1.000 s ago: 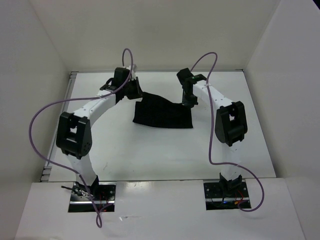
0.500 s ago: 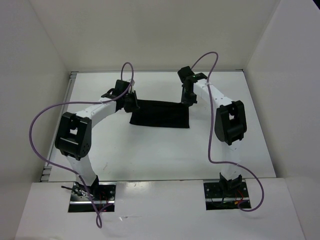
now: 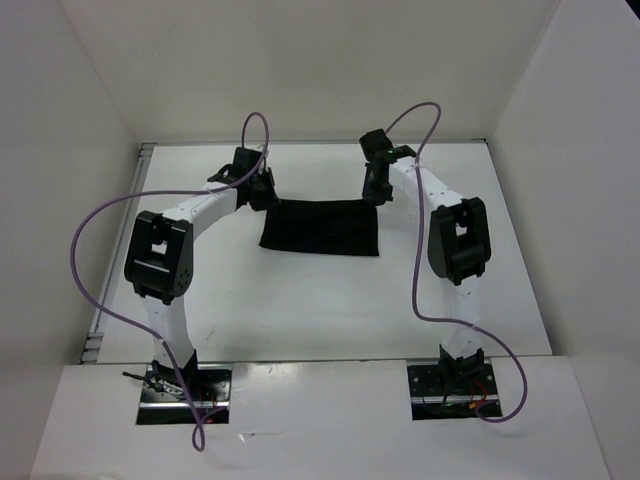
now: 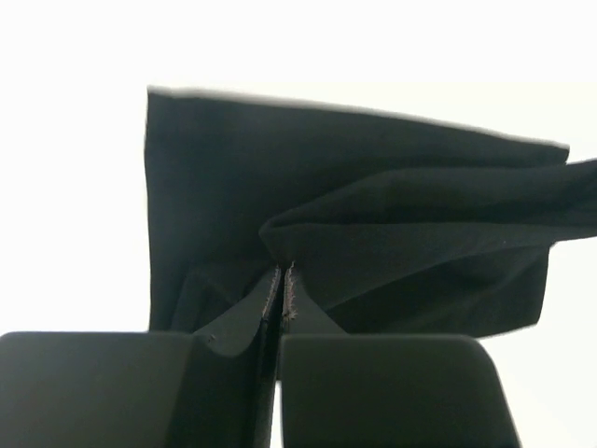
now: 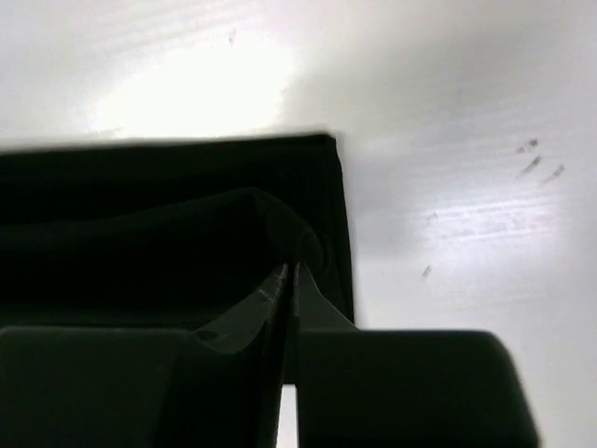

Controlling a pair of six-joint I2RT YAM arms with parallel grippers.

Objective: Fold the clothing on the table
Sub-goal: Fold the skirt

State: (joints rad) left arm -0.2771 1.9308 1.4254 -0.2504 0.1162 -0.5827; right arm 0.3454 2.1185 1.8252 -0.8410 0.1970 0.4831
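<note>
Black clothing (image 3: 320, 228) on table (image 3: 300, 300), L tool (image 4: 282, 273) pinching

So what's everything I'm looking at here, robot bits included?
clothing: one, black, lying on the far middle of the table.
table: one, white, under everything.
walls: three, white, at the table's left, far and right sides.
cables: two, purple, one looping beside each arm.
left arm, right arm: two, white with black joints, bolted at the near edge.
left fingers: one pair, black, shut on the clothing's far left corner.
right fingers: one pair, black, shut on its far right corner.
</note>
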